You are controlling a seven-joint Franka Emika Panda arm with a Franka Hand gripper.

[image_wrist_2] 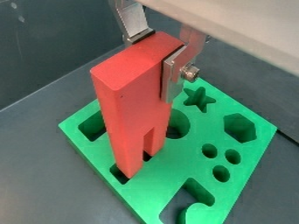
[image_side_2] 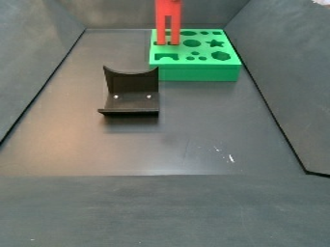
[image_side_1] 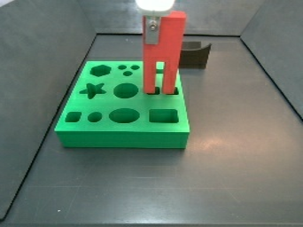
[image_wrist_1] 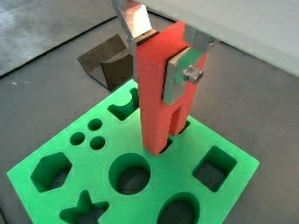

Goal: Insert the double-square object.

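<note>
The double-square object (image_wrist_1: 158,96) is a tall red block that stands upright with its two prongs just over their holes in the green board (image_wrist_1: 170,179). It also shows in the other wrist view (image_wrist_2: 122,105) and in both side views (image_side_1: 166,53) (image_side_2: 167,21). The slot between its prongs shows just above the board. My gripper (image_wrist_1: 162,52) comes from above and is shut on the block's top end. One silver finger with a bolt (image_wrist_2: 176,70) lies flat on one side. The other finger (image_wrist_2: 135,22) is at the far side, its lower part hidden behind the block.
The green board (image_side_1: 119,133) has a star, a hexagon, round, oval and square holes, all unfilled. The dark curved fixture (image_side_2: 129,92) stands on the grey floor apart from the board, also seen behind it (image_wrist_1: 107,59). Dark walls enclose the floor.
</note>
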